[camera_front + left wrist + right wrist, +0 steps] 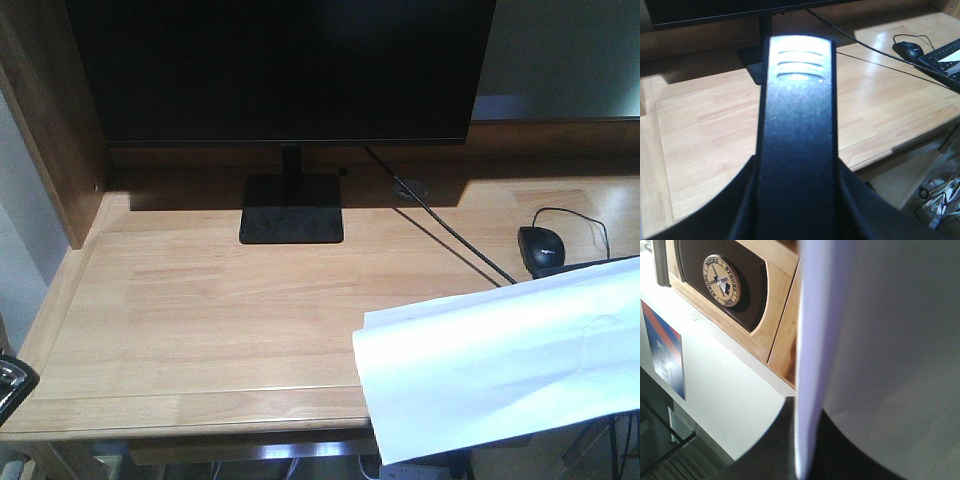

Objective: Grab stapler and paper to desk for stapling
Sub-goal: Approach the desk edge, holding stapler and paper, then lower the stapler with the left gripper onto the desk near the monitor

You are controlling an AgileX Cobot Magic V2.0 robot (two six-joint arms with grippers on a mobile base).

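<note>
The black stapler (pixel 797 125) fills the middle of the left wrist view, ridged end pointing away, and my left gripper (pixel 797 200) is shut on its body. It hangs above the front left part of the light wooden desk (pixel 220 300). A black and silver tip (pixel 12 382) of it shows at the front view's lower left edge. The white paper (pixel 510 360) hangs over the desk's front right corner. In the right wrist view the paper (pixel 880 340) stands edge-on, clamped in my shut right gripper (pixel 802 440). The right gripper is outside the front view.
A black monitor (pixel 280 70) on a square stand (pixel 292 208) sits at the back of the desk. Its cable (pixel 450 235) runs diagonally to the right. A black mouse (pixel 543 247) and a keyboard (pixel 945 55) lie at the right. A brown side panel (pixel 50 130) bounds the left.
</note>
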